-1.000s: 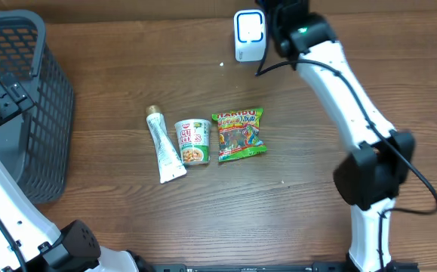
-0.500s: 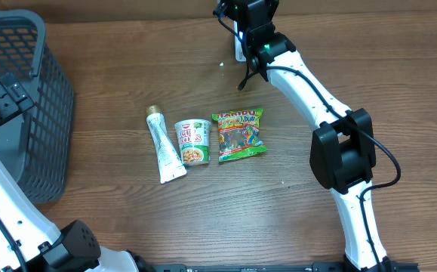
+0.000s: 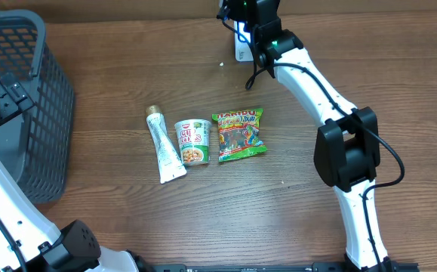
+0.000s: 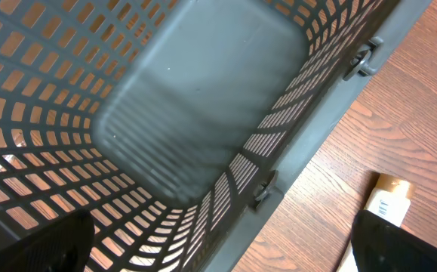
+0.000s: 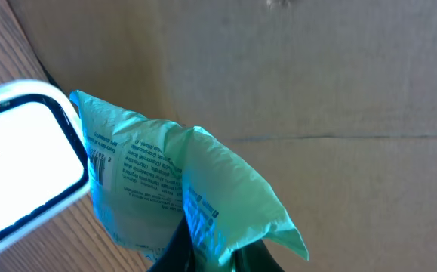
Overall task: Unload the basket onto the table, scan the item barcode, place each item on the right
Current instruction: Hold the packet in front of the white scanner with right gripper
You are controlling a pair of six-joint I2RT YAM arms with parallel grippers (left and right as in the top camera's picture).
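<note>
Right gripper (image 5: 207, 253) pinching the green packet (image 5: 165, 181) beside the far scanner (image 5: 22, 159) — I'd turn its printed face squarely toward the scanner, steadily.

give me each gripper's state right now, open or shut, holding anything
Left gripper: open, holding nothing, above the basket.
Right gripper: shut on the green packet, next to the scanner.

A grey slotted basket (image 4: 195, 113) stands on the wooden table (image 4: 418, 98), a gold-capped tube end (image 4: 388, 199) nearby.
</note>
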